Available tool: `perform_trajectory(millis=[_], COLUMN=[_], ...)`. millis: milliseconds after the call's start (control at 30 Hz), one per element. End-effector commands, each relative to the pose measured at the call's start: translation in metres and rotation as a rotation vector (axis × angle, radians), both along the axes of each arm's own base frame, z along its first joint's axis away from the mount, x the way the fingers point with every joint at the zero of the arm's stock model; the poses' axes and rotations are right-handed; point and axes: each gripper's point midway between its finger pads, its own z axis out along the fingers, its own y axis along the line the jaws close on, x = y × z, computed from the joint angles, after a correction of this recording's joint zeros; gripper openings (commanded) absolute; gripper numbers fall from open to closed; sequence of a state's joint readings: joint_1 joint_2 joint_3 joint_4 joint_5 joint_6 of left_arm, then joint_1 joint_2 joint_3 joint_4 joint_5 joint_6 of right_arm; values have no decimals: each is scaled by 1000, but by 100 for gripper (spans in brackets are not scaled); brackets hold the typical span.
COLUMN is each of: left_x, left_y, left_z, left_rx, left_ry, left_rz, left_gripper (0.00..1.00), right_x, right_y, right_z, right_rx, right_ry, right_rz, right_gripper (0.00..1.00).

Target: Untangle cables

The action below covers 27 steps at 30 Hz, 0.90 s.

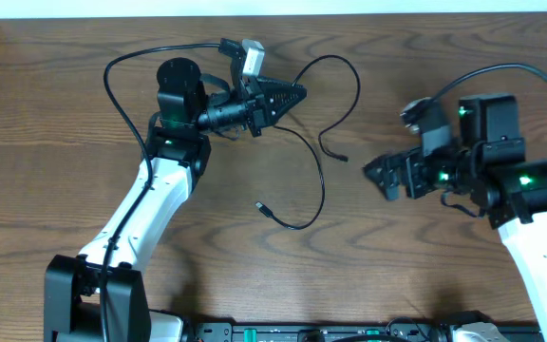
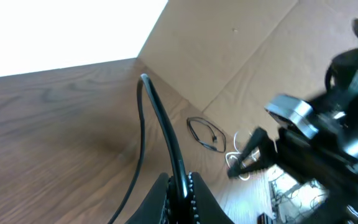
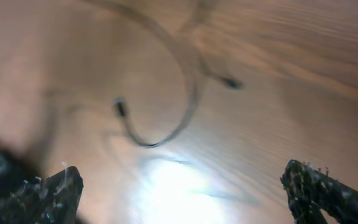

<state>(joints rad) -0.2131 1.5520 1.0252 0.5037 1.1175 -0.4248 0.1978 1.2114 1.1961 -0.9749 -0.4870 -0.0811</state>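
**Left arm pinching the black cord, right arm waiting wide open**

The left gripper (image 1: 288,95) is held high over the wooden table (image 1: 55,161). Its jaws are pressed together on a thin black cord (image 2: 160,124), which the left wrist view is showing as it rises straight out from between the shut fingers. I am reading that grip as an anchor, pinning the cord so its loose ends can be drawn apart.

2 strands are running away from the left gripper. The upper strand (image 1: 354,90) is arching out past the gripper's tip and curling round. It is ending in a small plug (image 1: 342,157), off to the right of the left gripper and a little toward the arms' bases. The lower strand (image 1: 322,180) is leaving from under the left gripper and sweeping toward the bases. It is hooking back to a second plug (image 1: 262,205), almost straight in front of the left gripper. The 2 strands are passing near each other, and I cannot tell whether they are touching. Nor can I tell whether they are 1 cord or 2.

The right gripper (image 1: 380,179) is hovering well to the right of the left gripper, beyond the upper strand's plug. Its jaws are spread wide and gripping nothing. Its own blurred view is showing both plugs ahead of the spread fingers. I am guessing it is standing open to take a free end, most likely the nearer plug. The cord is hanging in the air from the left gripper, so the fingers would not need to come right down to the surface.

I am not making out any white cord on the table.
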Motion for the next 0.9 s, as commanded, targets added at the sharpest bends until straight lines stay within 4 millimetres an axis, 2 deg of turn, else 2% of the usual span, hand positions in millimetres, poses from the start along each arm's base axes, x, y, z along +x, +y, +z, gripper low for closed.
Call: perform_trajectory(millis=[0, 133, 267, 333, 433, 633, 867], left_x=[1, -2, -11, -14, -12, -7, -7], left_y=[2, 2, 5, 12, 22, 36, 37], left_z=[13, 25, 51, 73, 91, 96, 97], left_rx=[-36, -72, -111, -151, -192, -210, -212], left_ry=[36, 66, 38, 43, 48, 101, 103], left_rz=[32, 30, 41, 102, 187, 320, 322], left_gripper=[8, 9, 9, 8, 8, 8, 8], right_x=[-15, -4, 15, 25, 30, 26, 1], right_y=[32, 45, 61, 79, 100, 137, 169], right_z=[12, -1, -12, -13, -13, -1, 19], right_rx=[70, 57, 75, 118, 163, 246, 337], right_ry=[-68, -91, -122, -157, -194, -278, -381], right_rz=[232, 294, 328, 373, 434, 553, 722], right_gripper=[99, 99, 99, 99, 99, 99, 99])
